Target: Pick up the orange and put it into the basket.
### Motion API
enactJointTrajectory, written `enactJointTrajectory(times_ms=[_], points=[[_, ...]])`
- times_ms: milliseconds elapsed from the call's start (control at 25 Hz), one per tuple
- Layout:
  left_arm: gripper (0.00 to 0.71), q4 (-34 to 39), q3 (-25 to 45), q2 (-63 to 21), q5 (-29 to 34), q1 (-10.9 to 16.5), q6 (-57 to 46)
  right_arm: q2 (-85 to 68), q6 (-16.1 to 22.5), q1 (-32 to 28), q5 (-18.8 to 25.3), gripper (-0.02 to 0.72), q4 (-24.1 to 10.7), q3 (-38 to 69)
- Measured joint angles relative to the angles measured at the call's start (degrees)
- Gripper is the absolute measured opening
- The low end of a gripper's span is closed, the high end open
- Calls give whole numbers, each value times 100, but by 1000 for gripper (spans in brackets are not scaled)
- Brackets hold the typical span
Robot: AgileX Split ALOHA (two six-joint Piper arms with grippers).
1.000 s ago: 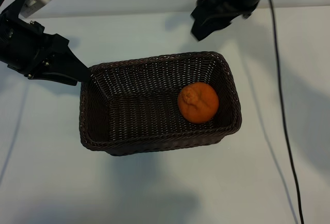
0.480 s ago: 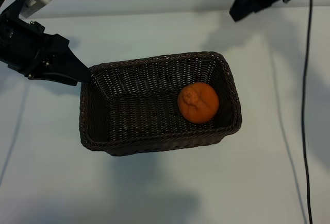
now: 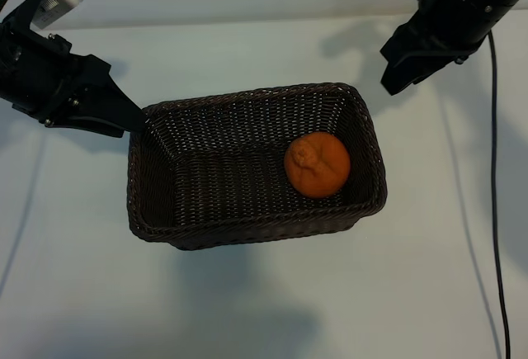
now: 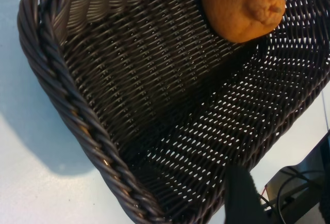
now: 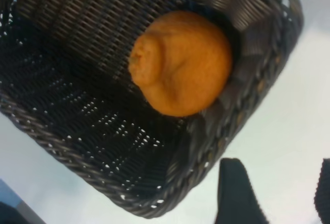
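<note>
Exterior view: orange (image 3: 317, 165) inside basket (image 3: 247, 229); right pincer (image 3: 394, 78) empty, jaws apart; left pincer (image 3: 136, 120) open near basket's rim.

1 orange (image 3: 317, 165), 1 basket (image 3: 247, 231) (woven wicker), 2 pincers.

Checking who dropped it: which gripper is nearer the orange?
Right. The right gripper hangs just beyond the basket's far right corner, empty; the left gripper sits at the far left corner, farther from the orange.
</note>
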Motion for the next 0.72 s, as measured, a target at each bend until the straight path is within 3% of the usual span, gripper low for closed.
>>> enactJointTrajectory(times_ms=[320,720], points=[[411,0,0,0,0,0,-13,-256,-65,-684,0,381,427,0],[411,5,0,0,0,0,-8,-327,-257,-1004,0,380,785,0]])
